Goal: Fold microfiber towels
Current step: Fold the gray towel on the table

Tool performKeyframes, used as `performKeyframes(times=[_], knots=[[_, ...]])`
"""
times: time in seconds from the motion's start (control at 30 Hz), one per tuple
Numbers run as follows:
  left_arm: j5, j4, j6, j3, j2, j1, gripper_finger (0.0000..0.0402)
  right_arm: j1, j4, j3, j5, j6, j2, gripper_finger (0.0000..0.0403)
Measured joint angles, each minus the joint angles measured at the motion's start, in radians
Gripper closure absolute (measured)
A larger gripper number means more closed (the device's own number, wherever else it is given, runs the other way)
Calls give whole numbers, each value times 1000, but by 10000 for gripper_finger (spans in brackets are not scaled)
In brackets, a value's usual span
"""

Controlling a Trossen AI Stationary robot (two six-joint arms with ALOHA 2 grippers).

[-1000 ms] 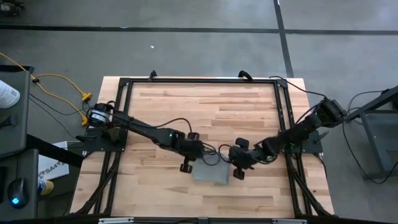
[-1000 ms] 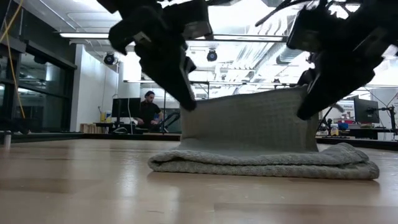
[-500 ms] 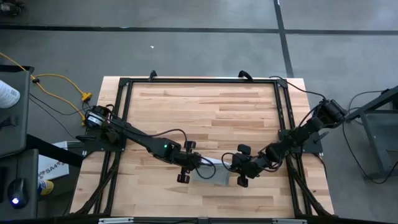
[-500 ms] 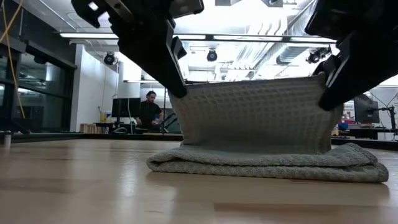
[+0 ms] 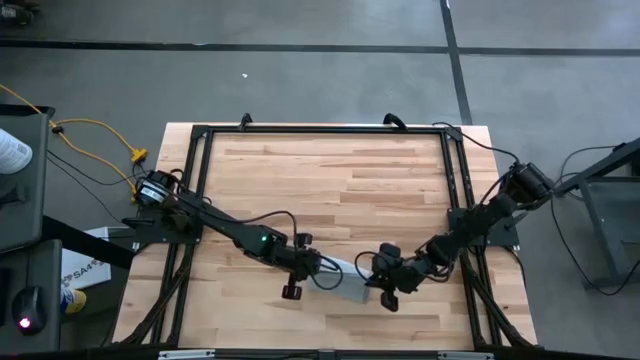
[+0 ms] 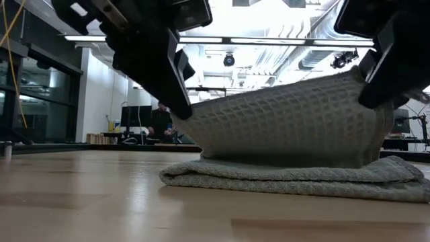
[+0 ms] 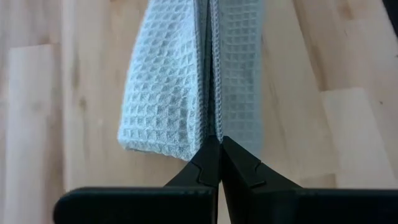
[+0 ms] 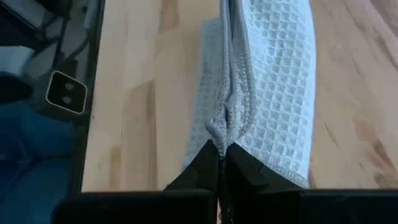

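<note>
Pinching the towel (image 5: pixel 345 281) from both sides, the two claws hold its upper layer raised off the desk (image 5: pixel 330 175). The left claw (image 5: pixel 300 279) is clamped on one corner of the raised edge, its fingers (image 7: pixel 208 165) pressed together with the cloth edge caught between their tips. The right claw (image 5: pixel 386 287) is likewise clamped on the opposite corner, fingers (image 8: pixel 211 163) together on a bunched hem. From the low camera, the lifted layer sags in a shallow curve between the left claw (image 6: pixel 176 94) and the right claw (image 6: pixel 376 77), while the lower part of the towel (image 6: pixel 289 178) lies flat in a folded band on the wood. The towel sits near the front edge of the desk, roughly midway across its width, between the two arms that reach in from either side. Its waffle weave shows clearly in both wrist cameras, light grey-blue against the pale planks.
</note>
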Motion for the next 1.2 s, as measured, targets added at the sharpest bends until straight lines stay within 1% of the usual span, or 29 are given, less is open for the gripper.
performKeyframes(times=[0.13, 0.27, 0.33, 0.43, 0.53, 0.7, 0.87, 1.07, 1.2], knots=[[42, 45, 0, -22, 0, 0, 401, 2, 1, -1, -10, 22, 5, 399], [43, 57, 1, -26, 0, 0, 401, 2, 8, 0, -13, 28, 5, 399], [61, 76, 10, -26, 0, 0, 401, 3, 12, 0, -18, 41, 9, 399], [84, 90, 10, -26, 0, 0, 401, 9, 37, 0, -16, 40, 45, 399], [86, 90, 9, -26, 1, 0, 401, 27, 80, 0, 2, 13, 88, 399], [25, 95, 11, -27, 2, -3, 401, 55, 87, -1, 52, -36, 132, 399], [-55, 129, 61, -26, 34, -21, 401, 67, 76, -1, 77, -86, 135, 399], [-66, 198, 80, -27, 117, -36, 401, 66, 73, -1, 75, -106, 135, 399], [-67, 218, 81, -26, 119, -39, 401, 66, 86, -1, 54, -94, 135, 399]])
